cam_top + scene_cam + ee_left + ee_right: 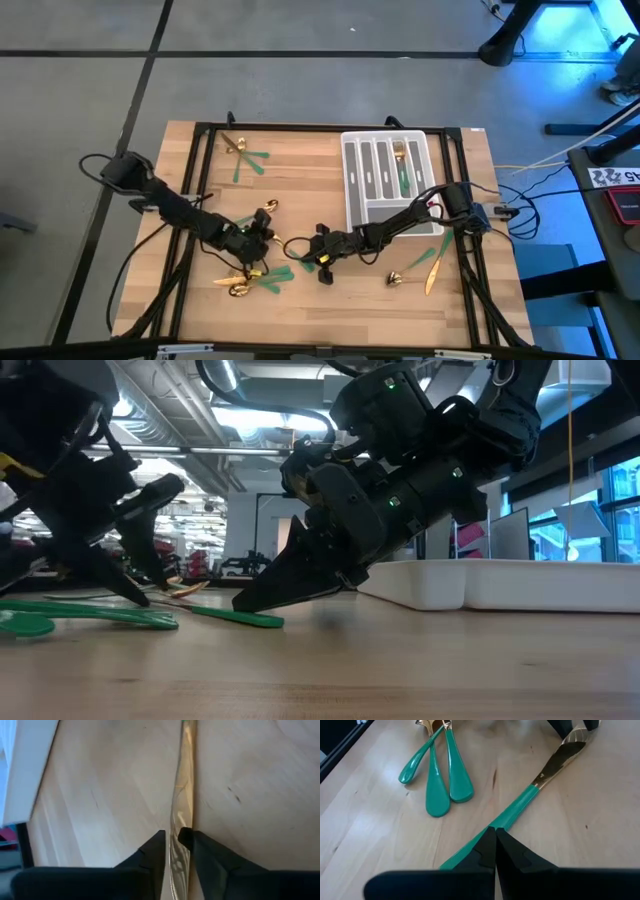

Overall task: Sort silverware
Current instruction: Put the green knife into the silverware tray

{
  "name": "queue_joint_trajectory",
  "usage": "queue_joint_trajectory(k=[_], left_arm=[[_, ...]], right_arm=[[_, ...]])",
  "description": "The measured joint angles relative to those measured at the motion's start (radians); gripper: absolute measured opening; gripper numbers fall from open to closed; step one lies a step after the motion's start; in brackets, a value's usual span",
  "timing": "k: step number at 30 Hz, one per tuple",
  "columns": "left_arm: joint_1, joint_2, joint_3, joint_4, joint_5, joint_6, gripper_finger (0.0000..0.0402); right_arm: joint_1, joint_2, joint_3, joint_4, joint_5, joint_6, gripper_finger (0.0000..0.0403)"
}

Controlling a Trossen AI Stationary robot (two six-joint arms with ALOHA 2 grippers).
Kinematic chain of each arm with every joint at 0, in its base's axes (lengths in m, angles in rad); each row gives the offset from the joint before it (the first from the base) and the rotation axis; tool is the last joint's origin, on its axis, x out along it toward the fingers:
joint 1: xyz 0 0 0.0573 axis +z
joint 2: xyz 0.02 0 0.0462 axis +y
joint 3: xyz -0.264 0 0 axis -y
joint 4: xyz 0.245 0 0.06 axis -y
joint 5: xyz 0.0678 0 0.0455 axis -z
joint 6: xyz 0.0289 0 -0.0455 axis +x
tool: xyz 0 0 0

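Nearest the front edge of the surface (330, 320), a cluster of silverware (250, 283) lies with gold heads and green handles fanned out. A second small group (412, 272) lies to the right.

Just behind, the right gripper (322, 264) is low on the surface, fingers pressed together, tips on the green handle of a long utensil (540, 782). It does not pinch the handle.

The left gripper (257, 240) is at the gold end of the same utensil, its fingers (200, 845) closing around the blade.

Farther back, the slotted tray (352, 170) holds a gold-headed fork (402, 165) in one compartment. Three more pieces (245, 155) lie near the far left corner.
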Motion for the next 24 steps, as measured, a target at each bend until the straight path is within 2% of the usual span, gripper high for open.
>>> queue_joint_trajectory(k=[5, 12, 17, 24], left_arm=[[0.001, 0.024, -0.001, 0.041, -0.016, 0.020, 0.0051], [-0.002, 0.075, 0.007, 0.112, -0.035, -0.013, 0.0026], [-0.001, 0.078, 0.003, 0.221, -0.082, -0.082, 0.0028], [-0.002, 0.082, 0.008, 0.318, -0.084, -0.122, 0.0049]], right_arm=[[0.000, 0.000, 0.000, 0.009, -0.005, 0.000, 0.0005], [0.001, 0.001, 0.000, 0.012, -0.006, 0.009, 0.0005], [0.001, 0.001, 0.000, 0.013, -0.006, 0.032, 0.0005], [0.001, 0.000, 0.000, 0.017, 0.020, 0.034, 0.0005]])
